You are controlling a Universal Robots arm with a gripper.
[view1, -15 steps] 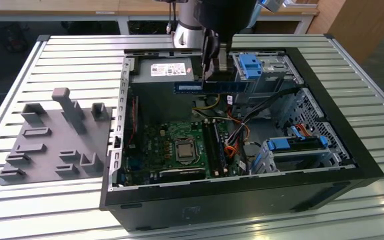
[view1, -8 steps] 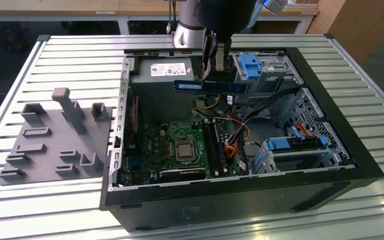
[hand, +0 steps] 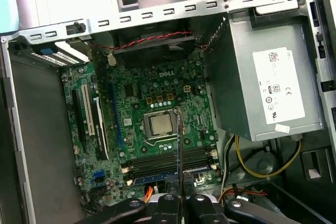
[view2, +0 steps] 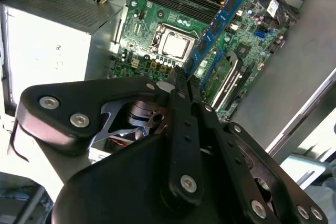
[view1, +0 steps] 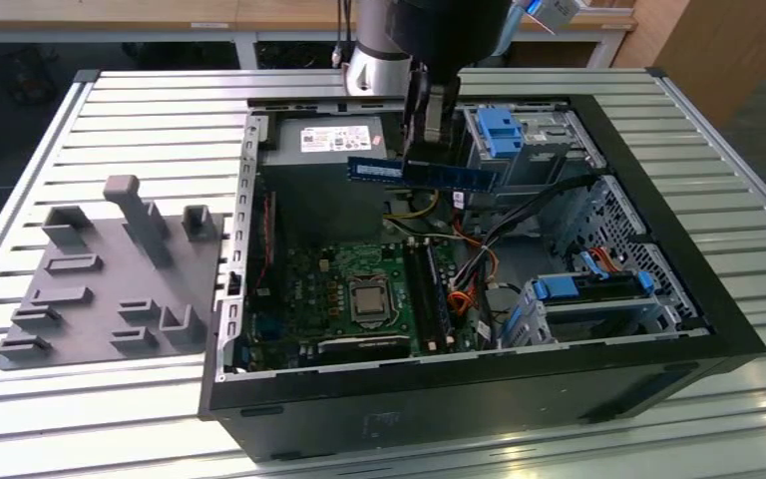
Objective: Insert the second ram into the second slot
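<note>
above the open pc case, toward its far side, the gripper is pinching the second ram by its flat faces at about mid-length. the stick is level and well clear of the motherboard. the ram slots sit just to the exterior view's right of the cpu socket, nearer than the stick. the stick's length runs across the slots, not along them. handling guess: light, stiff, thin pcb with fragile chips and contacts. a centre grip suits it, with the contact edge and ends left free.
</note>
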